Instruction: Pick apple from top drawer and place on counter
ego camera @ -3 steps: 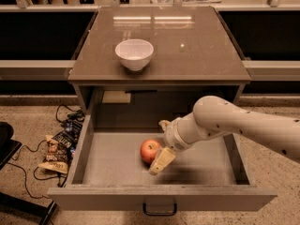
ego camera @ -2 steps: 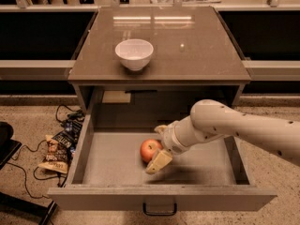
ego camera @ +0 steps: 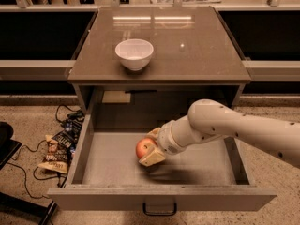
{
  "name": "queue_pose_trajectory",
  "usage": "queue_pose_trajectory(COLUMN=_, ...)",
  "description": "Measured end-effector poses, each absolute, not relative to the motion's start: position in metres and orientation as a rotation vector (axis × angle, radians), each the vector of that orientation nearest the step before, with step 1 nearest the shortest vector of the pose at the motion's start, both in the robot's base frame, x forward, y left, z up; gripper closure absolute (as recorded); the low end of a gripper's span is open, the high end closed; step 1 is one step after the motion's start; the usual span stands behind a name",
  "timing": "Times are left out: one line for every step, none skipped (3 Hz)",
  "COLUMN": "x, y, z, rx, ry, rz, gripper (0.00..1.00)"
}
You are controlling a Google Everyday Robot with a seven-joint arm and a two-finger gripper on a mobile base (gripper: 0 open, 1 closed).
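Note:
The red apple (ego camera: 144,147) lies in the open top drawer (ego camera: 117,151), left of its middle. My gripper (ego camera: 153,146) reaches in from the right on a white arm and is closing on the apple, one finger behind it and one tan finger (ego camera: 152,158) in front. The apple sits at or just above the drawer floor. The glossy counter (ego camera: 187,46) is above, behind the drawer.
A white bowl (ego camera: 134,54) stands on the counter's left half. The drawer's front panel with a dark handle (ego camera: 160,210) is nearest the camera. Snack bags and cables (ego camera: 58,146) lie on the floor to the left. Pale ledges flank the cabinet.
My gripper has moved a little left and is closing around the apple. The apple has shifted slightly left and up with it.

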State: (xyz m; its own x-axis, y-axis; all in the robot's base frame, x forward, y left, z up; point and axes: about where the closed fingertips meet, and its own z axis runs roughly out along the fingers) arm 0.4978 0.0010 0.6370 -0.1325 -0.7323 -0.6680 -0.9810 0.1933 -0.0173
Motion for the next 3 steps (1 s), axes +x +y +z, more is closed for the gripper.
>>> queue_pose_trajectory(x=0.500, y=0.007, z=0.659, rx=-1.599, ry=1.915, rz=0.584, gripper=0.85)
queue_pose_trajectory(x=0.513, y=0.000, z=0.717, rx=-1.620, ry=1.894, rz=0.540, gripper=1.00)
queue_pose_trajectory(x=0.533, y=-0.012, z=0.798, rx=-1.627, ry=1.890, rz=0.502, gripper=1.00)
